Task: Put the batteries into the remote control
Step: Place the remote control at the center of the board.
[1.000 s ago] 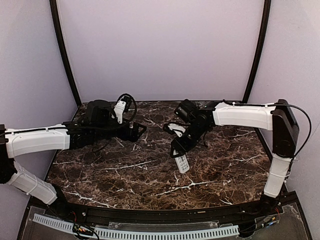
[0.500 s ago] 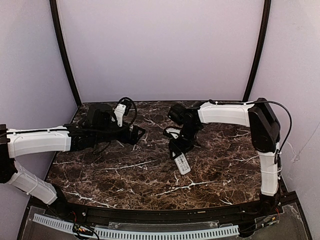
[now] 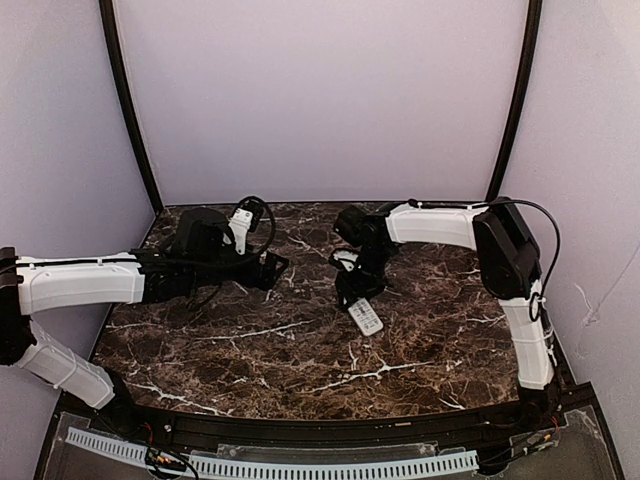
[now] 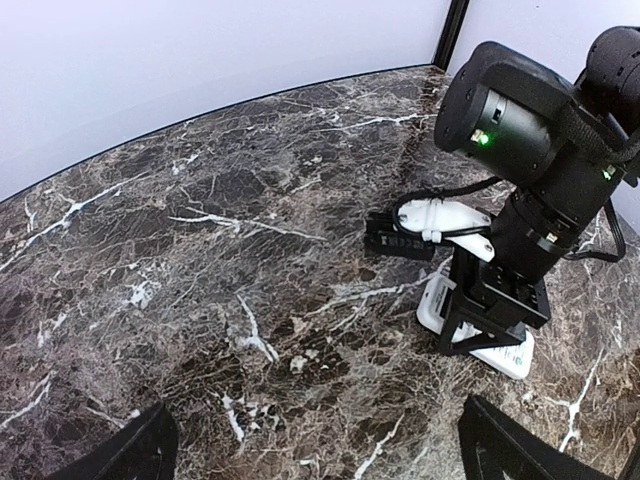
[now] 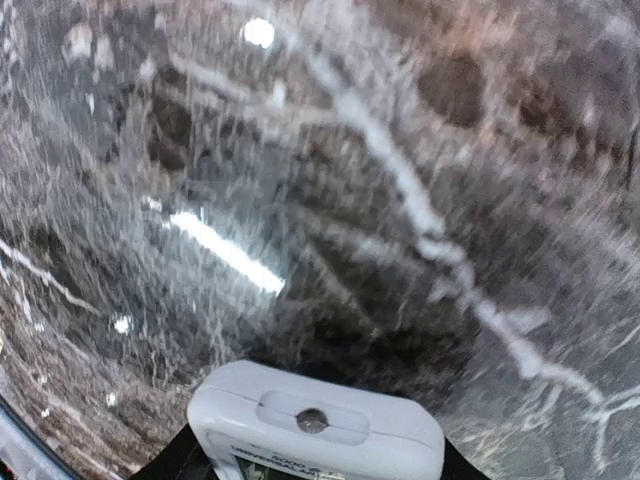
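Observation:
The remote control (image 3: 366, 316) is a slim white piece lying on the dark marble table (image 3: 250, 350), right of centre. My right gripper (image 3: 352, 297) comes down on its far end and is shut on it. The left wrist view shows the black fingers (image 4: 478, 318) straddling the remote control (image 4: 500, 352). In the blurred right wrist view, the remote control's end face (image 5: 315, 425) sits in my right gripper (image 5: 315, 455), with table beyond. My left gripper (image 3: 270, 268) hovers open and empty to the left; its fingertips (image 4: 125, 455) show at the bottom corners. The batteries are not in view.
Purple walls close the table at the back and sides, with black posts (image 3: 130, 110) at the back corners. The right arm's white upper link (image 3: 430, 225) stretches across the back right. A black rail (image 3: 300, 430) runs along the near edge.
The right arm has folded in towards the left and its wrist has turned. The remote in it has swung and shifted slightly away from the near edge. The left arm has barely moved.

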You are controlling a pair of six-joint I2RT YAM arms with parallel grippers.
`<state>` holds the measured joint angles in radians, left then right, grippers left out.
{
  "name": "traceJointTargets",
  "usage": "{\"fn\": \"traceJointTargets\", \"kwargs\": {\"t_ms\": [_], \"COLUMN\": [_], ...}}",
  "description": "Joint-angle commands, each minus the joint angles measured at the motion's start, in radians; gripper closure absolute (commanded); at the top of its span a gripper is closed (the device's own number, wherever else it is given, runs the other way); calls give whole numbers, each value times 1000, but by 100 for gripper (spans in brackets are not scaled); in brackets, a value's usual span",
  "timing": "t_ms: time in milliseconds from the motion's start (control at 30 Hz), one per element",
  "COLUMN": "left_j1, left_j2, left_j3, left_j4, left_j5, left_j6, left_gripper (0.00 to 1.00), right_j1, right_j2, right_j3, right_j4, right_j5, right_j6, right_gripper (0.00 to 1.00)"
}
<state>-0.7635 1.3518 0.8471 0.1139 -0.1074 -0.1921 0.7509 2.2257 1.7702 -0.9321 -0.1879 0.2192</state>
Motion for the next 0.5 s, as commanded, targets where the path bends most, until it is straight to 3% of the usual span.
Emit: {"fn": "traceJointTargets", "kwargs": {"t_ms": [0, 267, 467], "left_j1": [8, 14, 14], "left_j2": [-11, -13, -9], "left_j3": [-5, 1, 4], "left_j4": [-13, -12, -20], "left_j5": [-47, -38, -22], "left_j6": [36, 31, 21], "left_gripper": [1, 1, 1], "right_j1": [-33, -42, -92], "right_j2": [76, 0, -212], "right_j3": [41, 3, -203], "right_j4": [75, 131, 224], "right_j5": [96, 16, 59], "right_j6": [-11, -14, -39], "right_gripper": [46, 19, 16]}}
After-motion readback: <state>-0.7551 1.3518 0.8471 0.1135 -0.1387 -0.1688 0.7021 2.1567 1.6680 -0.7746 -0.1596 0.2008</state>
